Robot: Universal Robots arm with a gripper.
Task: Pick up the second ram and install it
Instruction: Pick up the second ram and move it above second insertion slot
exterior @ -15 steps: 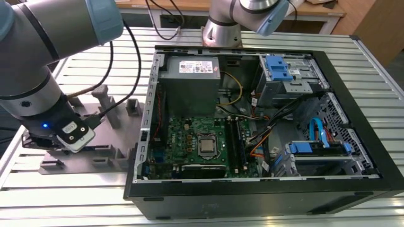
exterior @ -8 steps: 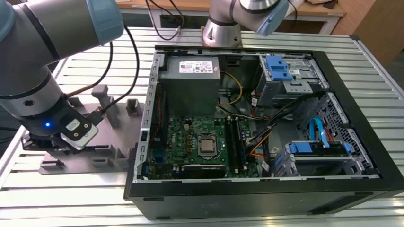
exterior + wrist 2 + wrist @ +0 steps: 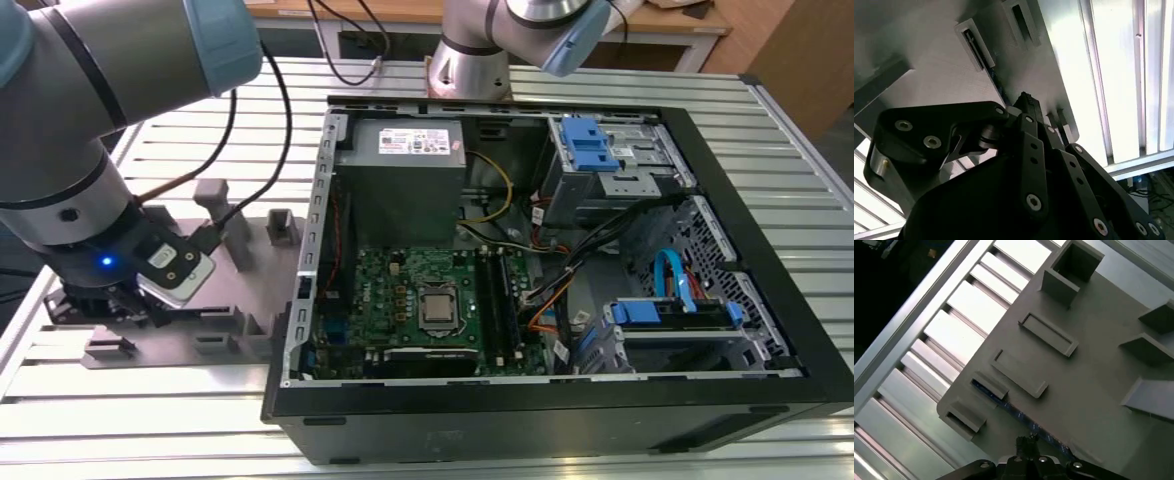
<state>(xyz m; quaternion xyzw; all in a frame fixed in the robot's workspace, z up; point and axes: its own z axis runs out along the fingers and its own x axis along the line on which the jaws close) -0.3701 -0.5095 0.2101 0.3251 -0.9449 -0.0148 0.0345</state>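
Note:
The second ram [image 3: 1004, 402] is a thin dark strip standing on edge in a slot of the grey fixture plate [image 3: 1094, 360]; it also shows in the second wrist view [image 3: 999, 82]. My gripper [image 3: 1025, 441] is down on the strip near its middle, fingertips [image 3: 1026, 102] drawn together with nothing between them, and the strip still sits in its holder. In the exterior view the gripper [image 3: 127, 305] is low over the fixture plate [image 3: 220, 300], at the exterior view's left of the open computer case [image 3: 534, 420].
Inside the case lies the green motherboard [image 3: 400, 290] with its memory slots [image 3: 501, 290] beside the processor socket. Raised grey blocks [image 3: 214, 200] stand on the fixture plate. A second robot arm's base [image 3: 467, 60] stands behind the case. Slatted aluminium table [image 3: 134, 420] all around.

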